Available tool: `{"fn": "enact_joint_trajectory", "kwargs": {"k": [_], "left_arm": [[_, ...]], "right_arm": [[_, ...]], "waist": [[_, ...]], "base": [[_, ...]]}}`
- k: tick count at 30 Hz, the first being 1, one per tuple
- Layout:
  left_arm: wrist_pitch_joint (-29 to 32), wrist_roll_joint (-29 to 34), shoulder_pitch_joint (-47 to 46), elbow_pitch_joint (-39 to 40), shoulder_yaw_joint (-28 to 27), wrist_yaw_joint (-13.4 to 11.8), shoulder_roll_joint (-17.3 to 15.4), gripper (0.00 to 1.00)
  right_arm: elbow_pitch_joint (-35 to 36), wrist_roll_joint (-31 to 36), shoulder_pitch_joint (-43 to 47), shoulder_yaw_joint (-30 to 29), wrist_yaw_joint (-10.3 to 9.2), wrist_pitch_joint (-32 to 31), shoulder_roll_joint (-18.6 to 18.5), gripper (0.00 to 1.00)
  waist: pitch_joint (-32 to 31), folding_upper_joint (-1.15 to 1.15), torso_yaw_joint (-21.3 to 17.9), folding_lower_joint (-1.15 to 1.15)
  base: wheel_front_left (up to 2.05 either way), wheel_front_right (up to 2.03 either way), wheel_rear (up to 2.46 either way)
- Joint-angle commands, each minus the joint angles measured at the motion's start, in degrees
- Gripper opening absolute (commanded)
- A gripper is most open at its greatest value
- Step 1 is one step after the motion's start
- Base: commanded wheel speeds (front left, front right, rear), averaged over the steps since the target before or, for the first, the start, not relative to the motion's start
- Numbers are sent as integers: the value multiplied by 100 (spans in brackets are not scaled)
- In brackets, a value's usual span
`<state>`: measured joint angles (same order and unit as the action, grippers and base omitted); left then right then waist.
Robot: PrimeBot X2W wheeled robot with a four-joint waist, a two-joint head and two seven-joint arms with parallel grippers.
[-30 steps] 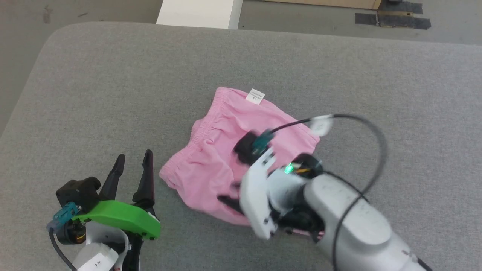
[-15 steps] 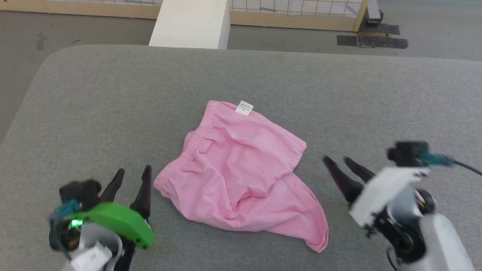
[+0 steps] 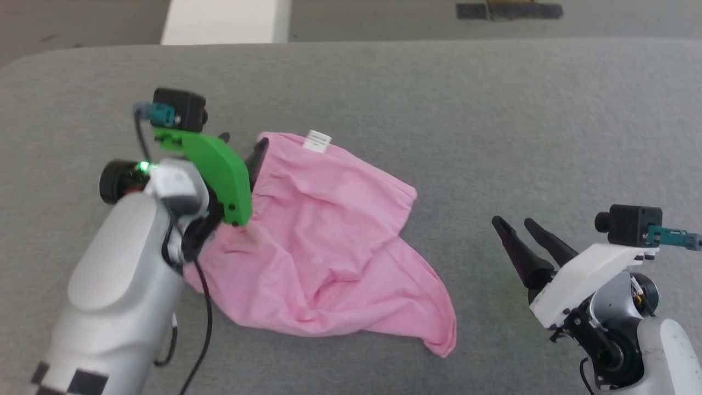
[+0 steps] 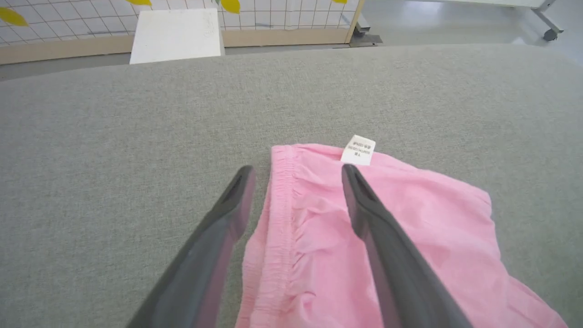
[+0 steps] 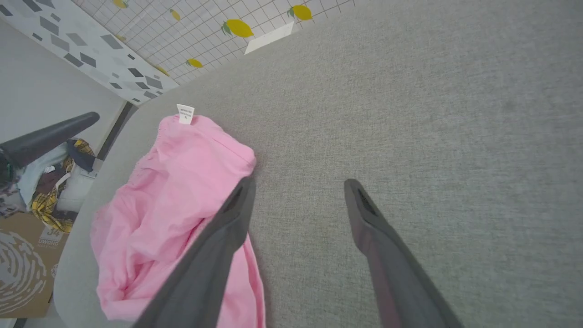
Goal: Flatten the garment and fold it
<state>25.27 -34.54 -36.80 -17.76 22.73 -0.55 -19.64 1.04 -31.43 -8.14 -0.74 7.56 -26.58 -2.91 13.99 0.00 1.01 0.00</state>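
Item: the garment (image 3: 323, 241), light pink thin cloth, lying rumpled and unfolded on the grey padded surface (image 3: 493, 109), left of its middle. Its white label (image 3: 317, 140) stands at the far corner. The gathered elastic edge (image 4: 280, 214) runs down the left side, and one loose corner trails to the near right. My left gripper (image 4: 297, 169) has its fingers spread wide and gripping nothing. It straddles that elastic edge just near of the label, one finger over bare grey and the other over the pink cloth. Neither touches. My right gripper (image 3: 513, 221) also has its fingers apart and empty, over bare surface to the right of the garment and clear of it. Beyond the far edge is a white block (image 3: 225, 22) on the floor.
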Motion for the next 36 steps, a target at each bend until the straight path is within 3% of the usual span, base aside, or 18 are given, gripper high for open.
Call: {"fn": "enact_joint_trajectory", "kwargs": {"k": [1, 7, 13, 14, 15, 18, 22, 25, 28, 30, 32, 33, 34, 36], "left_arm": [[71, 73, -213, -204, 51, 46, -7, 100], [356, 340, -696, -1080, 253, 84, -177, 100], [768, 487, -772, -1722, 415, -78, -273, 100], [783, 460, -763, -1761, 407, -77, -263, 43], [753, 396, -744, -1776, 389, -30, -229, 0], [495, 109, -692, -1687, 216, 134, -95, 0], [-308, -551, -598, -1119, -355, 343, 230, 0], [-667, -889, -484, -229, -522, 540, 405, 0], [-660, -1043, -313, 673, -528, 576, 435, 0], [-585, -1143, -115, 1205, -612, 458, 393, 0], [-487, -1098, 150, 1545, -749, 186, 218, 0], [-455, -1064, 321, 1601, -873, -8, 106, 0], [-384, -940, 786, 1330, -1227, -518, -241, 0], [-418, -895, 1064, 999, -1481, -828, -406, 0]], "right_arm": [[48, 18, -75, -3, -8, 19, 3, 100], [78, -19, -46, -1, -8, 159, 3, 100], [99, -11, -15, -30, -8, 253, 3, 100], [99, -10, -13, -39, -8, 260, 3, 100], [96, -3, -9, -55, -8, 267, 3, 100], [76, 8, -1, -67, -8, 269, 3, 100], [21, 23, 36, -85, -8, 246, 3, 100], [-10, 55, 92, -146, -8, 191, 3, 100], [-10, 81, 121, -212, -8, 137, 3, 100], [-6, 78, 101, -189, -8, 97, 3, 100], [3, 77, 75, -152, -8, 64, 3, 100], [9, 68, 62, -129, -8, 48, 3, 100], [12, 52, 20, -80, -8, 21, 3, 100], [14, 41, 4, -43, -8, 15, 3, 100]], "waist": [[385, 0, -404, 0], [667, 0, -768, 0], [770, 0, -861, 0], [767, 0, -854, 0], [750, 0, -828, 0], [671, 0, -730, 0], [470, 0, -513, 0], [298, 0, -287, 0], [157, 0, -65, 0], [74, 0, 23, 0], [13, 0, 90, 0], [-11, 0, 115, 0], [-27, 0, 118, 0], [-24, 0, 80, 0]], "base": [[0, 0, 0], [0, 0, 0], [0, 0, 0], [0, 0, 0], [0, 0, 0], [0, 0, 0], [0, 0, 0], [0, 0, 0], [0, 0, 0], [0, 0, 0], [0, 0, 0], [0, 0, 0], [0, 0, 0], [0, 0, 0]]}}
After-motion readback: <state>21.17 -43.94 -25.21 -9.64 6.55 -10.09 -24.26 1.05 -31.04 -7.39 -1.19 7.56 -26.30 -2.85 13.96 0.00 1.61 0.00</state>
